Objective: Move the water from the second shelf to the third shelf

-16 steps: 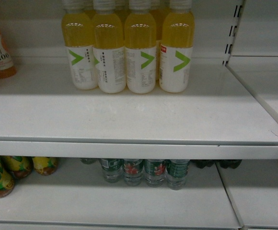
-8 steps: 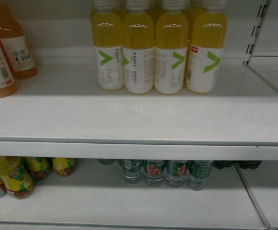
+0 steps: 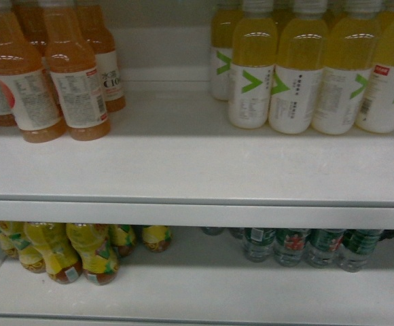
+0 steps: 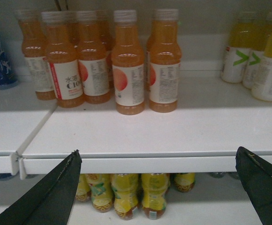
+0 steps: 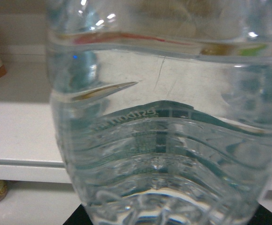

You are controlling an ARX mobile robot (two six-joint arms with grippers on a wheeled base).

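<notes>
From my head camera I see two shelves: the upper shelf (image 3: pixel 197 170) carries orange juice bottles (image 3: pixel 81 88) at ten o'clock and yellow drink bottles (image 3: pixel 292 81) with white labels and green chevrons at two o'clock, with a bare stretch between the groups. Below it, at five o'clock, a row of green-labelled water bottles (image 3: pixel 306 246) stands on the lower shelf (image 3: pixel 204 292), and yellow-labelled bottles (image 3: pixel 81 255) sit at seven o'clock. Neither of my claws shows here. From my left wrist, the left claw (image 4: pixel 159 187) hangs released, its dark fingers (image 4: pixel 56 192) spread wide at seven and five o'clock with nothing between them, facing the orange bottles; one label reads "C100" beside characters too small for me to make out. From my right wrist, the water bottle (image 5: pixel 159 140) fills nearly the whole frame, its clear ribbed body and green label band right against the lens; the lettering comes through mirrored and I cannot read it. The right claw's fingers are mostly hidden, only their dark tips showing on either side of the bottle, so I cannot tell for certain whether it is clenched, though I judge the bottle is carried by it. I take the step to be the carry toward placement: next I need to bring the bottle upright over the bare shelf space without knocking its neighbours.
</notes>
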